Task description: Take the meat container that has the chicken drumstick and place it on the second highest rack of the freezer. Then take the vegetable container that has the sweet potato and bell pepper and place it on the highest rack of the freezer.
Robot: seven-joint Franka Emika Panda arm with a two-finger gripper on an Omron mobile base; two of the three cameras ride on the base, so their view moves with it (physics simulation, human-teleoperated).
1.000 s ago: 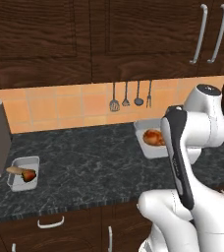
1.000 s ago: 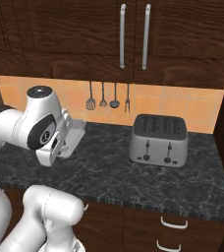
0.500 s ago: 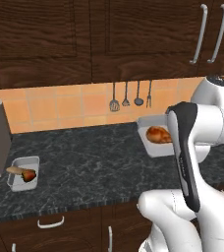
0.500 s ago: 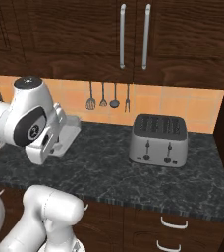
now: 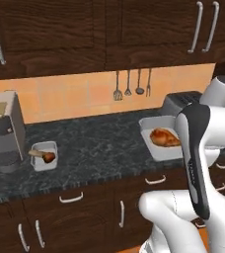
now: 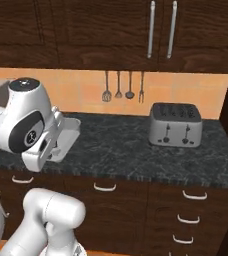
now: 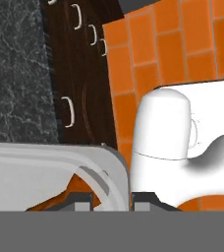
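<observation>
Meat container (image 5: pixel 159 139) higher, nearer than before

The arm (image 5: pixel 203 163) is glossy white with rounded segments, a dark grey panel along one link and dark joint caps.
</observation>
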